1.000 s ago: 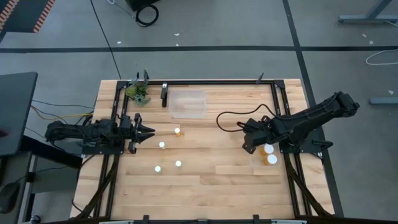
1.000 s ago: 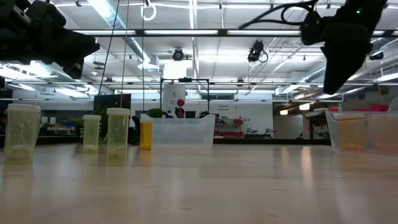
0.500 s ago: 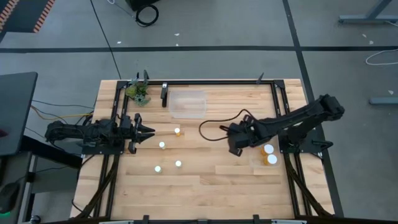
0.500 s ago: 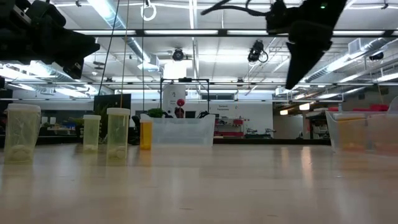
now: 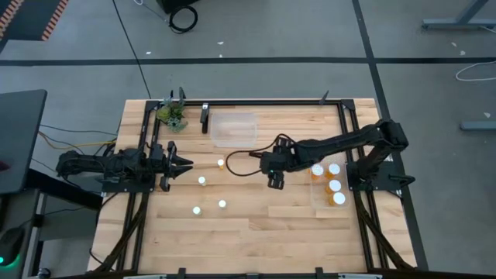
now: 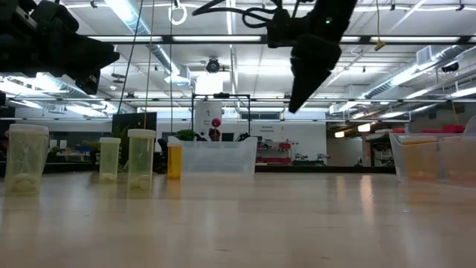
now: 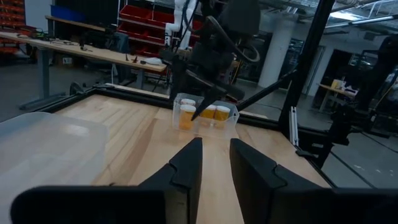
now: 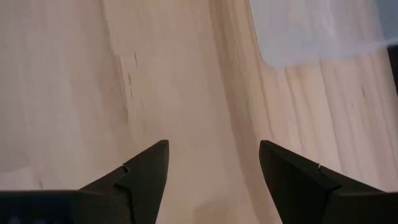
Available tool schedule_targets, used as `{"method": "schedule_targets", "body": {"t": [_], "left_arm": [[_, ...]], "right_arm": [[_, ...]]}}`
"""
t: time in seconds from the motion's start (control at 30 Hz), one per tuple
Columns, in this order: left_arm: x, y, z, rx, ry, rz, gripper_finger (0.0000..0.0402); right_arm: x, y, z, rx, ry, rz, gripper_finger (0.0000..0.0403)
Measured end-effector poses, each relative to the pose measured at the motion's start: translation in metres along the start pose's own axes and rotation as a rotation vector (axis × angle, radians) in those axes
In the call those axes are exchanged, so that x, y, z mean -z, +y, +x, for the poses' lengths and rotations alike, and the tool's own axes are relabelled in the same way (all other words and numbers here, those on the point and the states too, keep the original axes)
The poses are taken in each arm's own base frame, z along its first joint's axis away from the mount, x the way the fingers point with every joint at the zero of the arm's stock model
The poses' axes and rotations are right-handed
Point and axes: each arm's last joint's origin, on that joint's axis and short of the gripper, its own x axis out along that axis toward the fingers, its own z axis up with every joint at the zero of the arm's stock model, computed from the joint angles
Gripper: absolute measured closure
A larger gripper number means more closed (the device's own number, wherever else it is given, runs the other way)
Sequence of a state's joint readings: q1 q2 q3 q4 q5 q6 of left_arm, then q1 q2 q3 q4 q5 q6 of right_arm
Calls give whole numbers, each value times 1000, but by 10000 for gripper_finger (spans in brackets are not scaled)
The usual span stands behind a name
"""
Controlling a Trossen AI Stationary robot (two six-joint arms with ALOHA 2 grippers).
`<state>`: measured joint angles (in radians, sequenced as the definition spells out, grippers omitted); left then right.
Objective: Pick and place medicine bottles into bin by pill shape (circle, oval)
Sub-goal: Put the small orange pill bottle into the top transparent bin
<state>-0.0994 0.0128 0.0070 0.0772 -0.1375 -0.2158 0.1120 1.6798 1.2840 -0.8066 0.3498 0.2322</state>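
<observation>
Four small bottles with white caps stand on their bases on the wood table left of centre: one [image 5: 221,163], a second [image 5: 201,180], a third [image 5: 196,209] and a fourth [image 5: 222,204]; they also show in the low view [image 6: 141,160]. Several more bottles [image 5: 335,185] stand in a clear bin [image 5: 314,203] at the right. My right gripper [image 5: 275,181] is open and empty, raised above the table's middle, to the right of the loose bottles; in the low view [image 6: 296,104] it points down. My left gripper [image 5: 186,163] waits open at the left, near the bottles.
A second clear bin [image 5: 234,129] stands at the back centre; its corner shows in the right wrist view [image 8: 317,31]. A small green plant [image 5: 172,115] sits at the back left corner. Dark frame rails [image 5: 271,101] run along the table's edges. Bare wood lies toward the near edge.
My right gripper has moved from above the right-hand bin toward the table's left, across to the table's middle, staying raised above the table. The bottles and my left arm have kept still.
</observation>
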Motion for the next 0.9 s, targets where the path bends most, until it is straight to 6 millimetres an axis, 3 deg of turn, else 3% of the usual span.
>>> {"method": "schedule_targets", "body": {"t": [0.3, 0.6, 0.9], "left_arm": [[0, 0, 0, 0, 0, 0, 319], [0, 0, 0, 0, 0, 0, 311], [0, 0, 0, 0, 0, 0, 317]], "right_arm": [[-33, -14, 19, -51, -30, -88, 146], [-86, -19, 29, -66, -111, -200, 146], [-117, -13, 39, -144, -135, -255, 146]]}}
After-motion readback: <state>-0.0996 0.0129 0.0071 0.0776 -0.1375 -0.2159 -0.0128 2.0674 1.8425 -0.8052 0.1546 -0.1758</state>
